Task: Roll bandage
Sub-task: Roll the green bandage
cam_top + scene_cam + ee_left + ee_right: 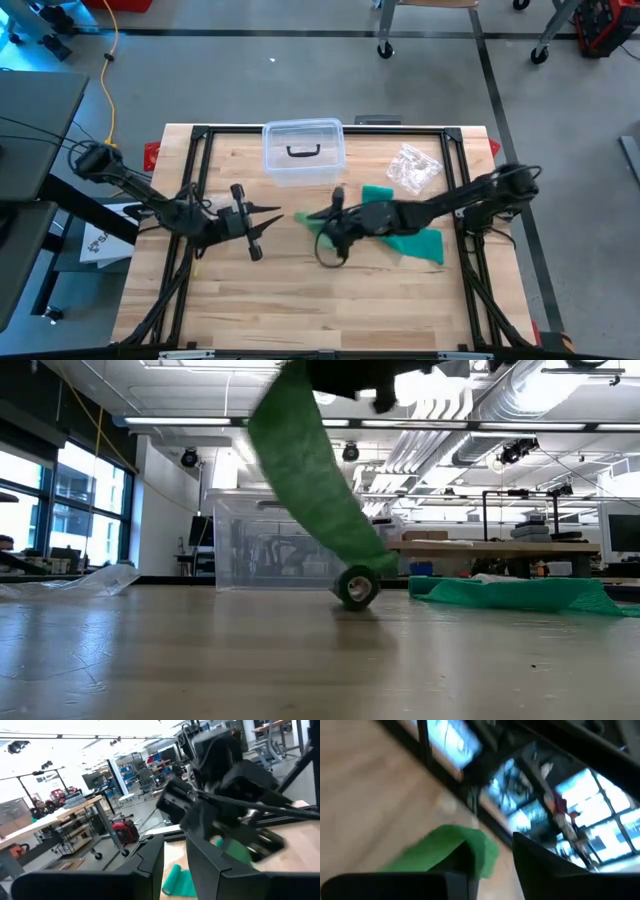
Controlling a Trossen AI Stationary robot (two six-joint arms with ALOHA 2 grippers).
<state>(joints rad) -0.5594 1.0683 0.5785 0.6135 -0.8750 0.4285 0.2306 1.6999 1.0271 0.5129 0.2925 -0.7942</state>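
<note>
A green bandage hangs as a flat strip (310, 480) from my right gripper (314, 215) down to its small rolled end (357, 587), which stands on edge on the table. A separate teal-green cloth lies in a loose pile (420, 243) to the right and also shows in the low view (520, 595). My right gripper (492, 845) is raised above the table's middle and part open, with the strip at its fingers. My left gripper (275, 215) hovers just left of it, pointing at it, open and empty. It shows with a narrow gap in its wrist view (175, 857). My right gripper meets the bandage's strip at its upper part (462, 845), where the green cloth lies against one finger (465, 867). The strip hangs slanting below the gripper, fairly straight, and the rolled end rests on the table.
A clear plastic bin (303, 150) with a dark handle stands at the table's far edge, and a crumpled clear plastic bag (413, 168) lies to its right. Bare wood stretches across the near half of the table (300, 310).
</note>
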